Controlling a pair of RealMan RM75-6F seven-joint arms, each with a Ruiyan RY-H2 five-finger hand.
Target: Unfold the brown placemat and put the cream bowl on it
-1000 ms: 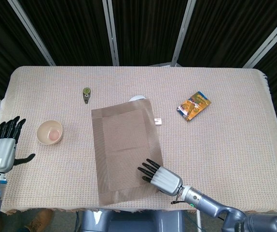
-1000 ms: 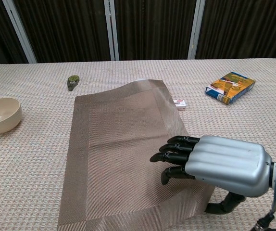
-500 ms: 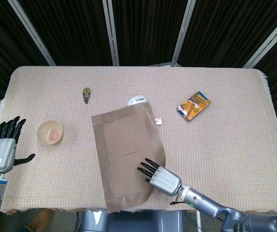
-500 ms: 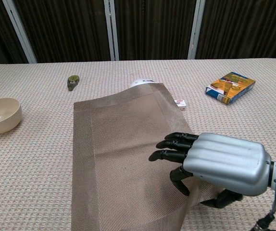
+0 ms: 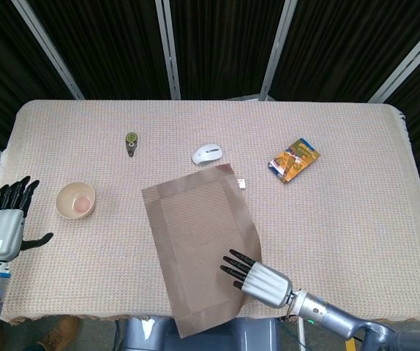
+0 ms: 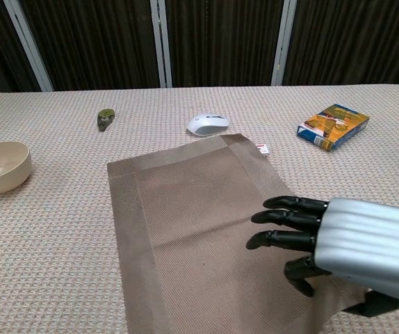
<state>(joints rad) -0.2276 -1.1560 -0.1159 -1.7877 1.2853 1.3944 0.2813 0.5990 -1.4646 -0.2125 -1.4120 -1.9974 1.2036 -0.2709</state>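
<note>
**Placemat spread flat, right hand on its near edge, bowl off to the left**

At the far left, the left hand (image 5: pixel 4 219) hangs at the counter's (image 5: pixel 356 183) edge, fingers apart and holding nothing. Just beyond it the cream bowl (image 5: pixel 75 199) sits upright on the woven cloth, well apart from the mat; something pinkish shows inside it in the head view, too small to name. Farther back lies a small olive-green object (image 5: pixel 131 142).

In the middle, the brown placemat (image 5: pixel 199 245) lies unfolded and slightly skewed, its near corner hanging over the counter's front edge. A white mouse (image 5: pixel 208 153) rests just beyond its far edge, and a small white tag (image 5: pixel 241 183) lies beside its far right corner.

The right hand (image 5: pixel 257 279) is drawing the mat along at its near right part, dark fingers (image 6: pixel 290 221) stretched out over the weave; the mat's edge curls up near it, and whether the thumb pinches that edge underneath I cannot tell. Toward the right, an orange packet (image 5: pixel 294 159) lies alone.
</note>
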